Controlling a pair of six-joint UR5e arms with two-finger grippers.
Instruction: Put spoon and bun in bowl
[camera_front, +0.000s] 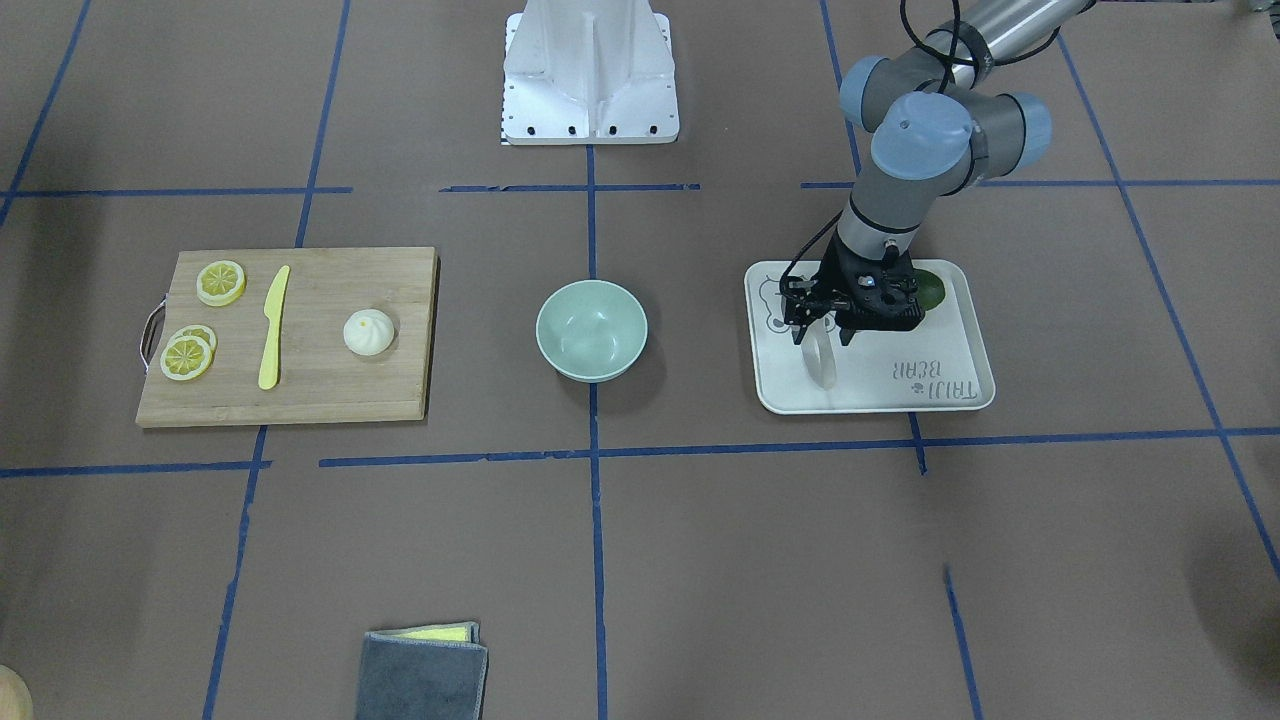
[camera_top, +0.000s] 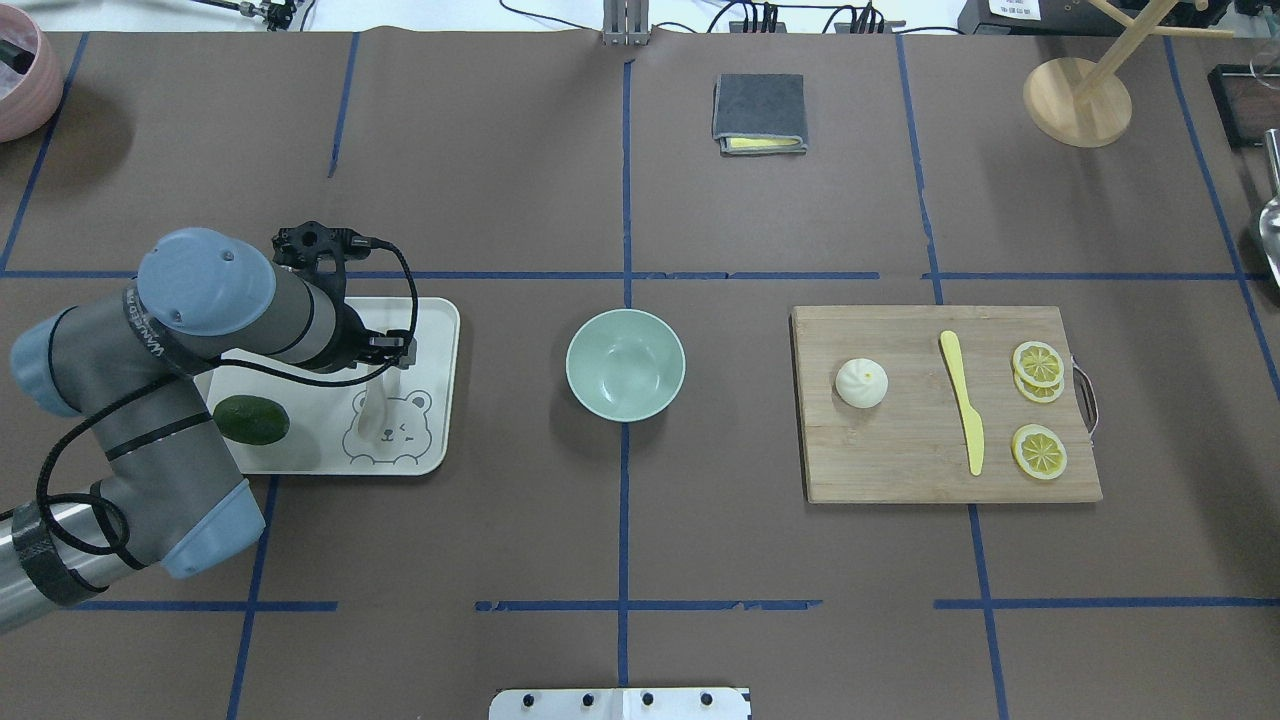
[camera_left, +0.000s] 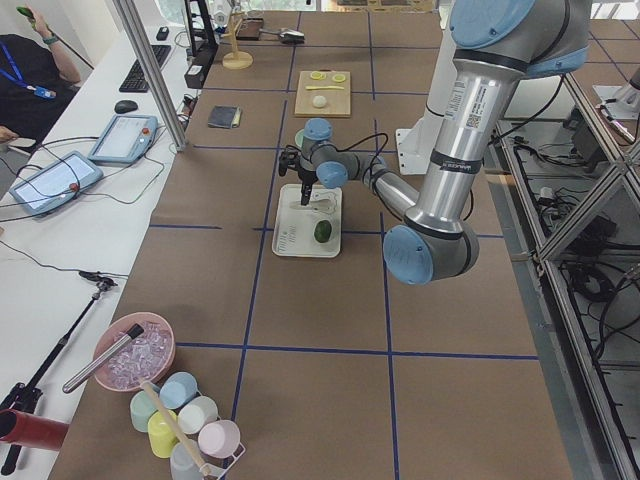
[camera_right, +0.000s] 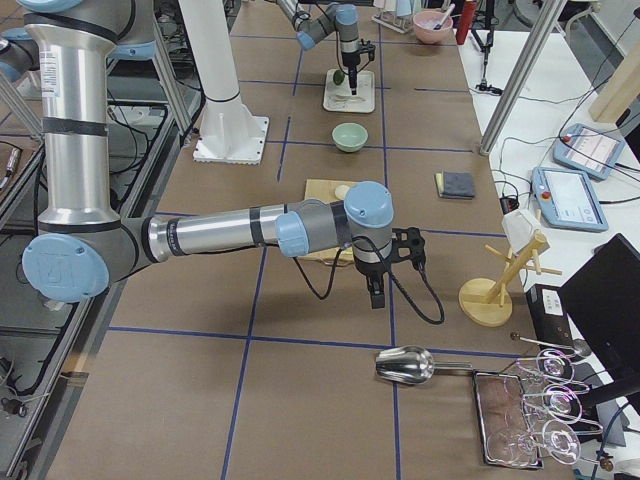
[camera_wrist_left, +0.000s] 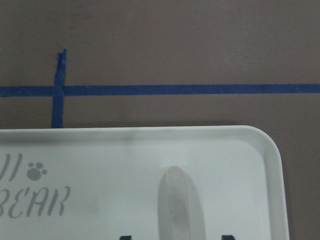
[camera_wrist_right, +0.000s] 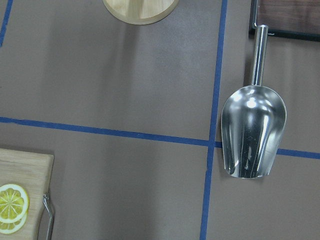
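The off-white spoon (camera_front: 822, 364) lies on the bear-printed tray (camera_front: 900, 392), also seen in the overhead view (camera_top: 375, 412). My left gripper (camera_front: 823, 338) hangs low over the spoon's handle end. In the left wrist view its dark fingertips (camera_wrist_left: 125, 236) stand apart on either side of the spoon (camera_wrist_left: 177, 200), so it is open. The bun (camera_top: 861, 382) sits on the wooden cutting board (camera_top: 900, 470). The mint-green bowl (camera_top: 625, 363) stands empty at the table's middle. My right gripper (camera_right: 378, 293) hovers beyond the board; I cannot tell whether it is open or shut.
A dark green avocado (camera_top: 251, 419) lies on the tray (camera_top: 435, 330). A yellow knife (camera_top: 962, 400) and lemon slices (camera_top: 1039, 450) share the board. A folded grey cloth (camera_top: 759, 112), a wooden stand (camera_top: 1077, 100) and a metal scoop (camera_wrist_right: 252, 130) lie farther off.
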